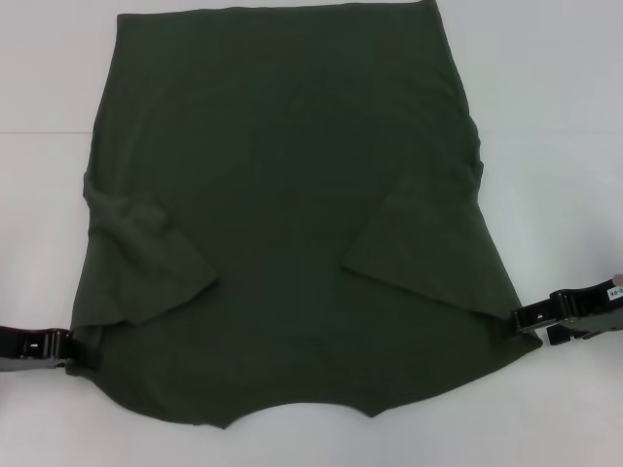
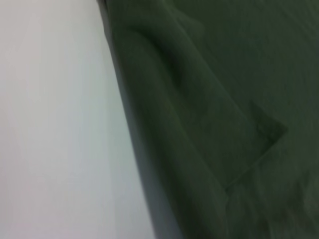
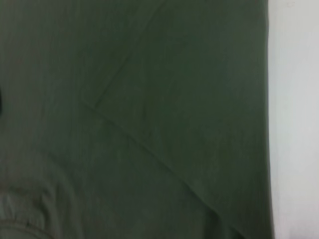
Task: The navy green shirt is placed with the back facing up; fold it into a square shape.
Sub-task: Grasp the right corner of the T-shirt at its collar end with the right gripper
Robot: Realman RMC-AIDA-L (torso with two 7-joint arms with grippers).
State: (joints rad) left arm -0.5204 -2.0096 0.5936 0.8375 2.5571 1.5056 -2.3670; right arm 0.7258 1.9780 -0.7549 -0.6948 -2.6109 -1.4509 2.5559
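shirt lay flat on white bench, sleeves folded in | left hand at near-left edge, right hand at near-right edge; grip of either could not be told | soft, limp, light, likely to sag | best taken at near corners, both layers

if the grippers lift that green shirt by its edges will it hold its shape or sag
The navy green shirt will probably sag: it lies limp with sleeves folded inward and soft wrinkles. It likely drapes between the left gripper and right gripper at its side edges.
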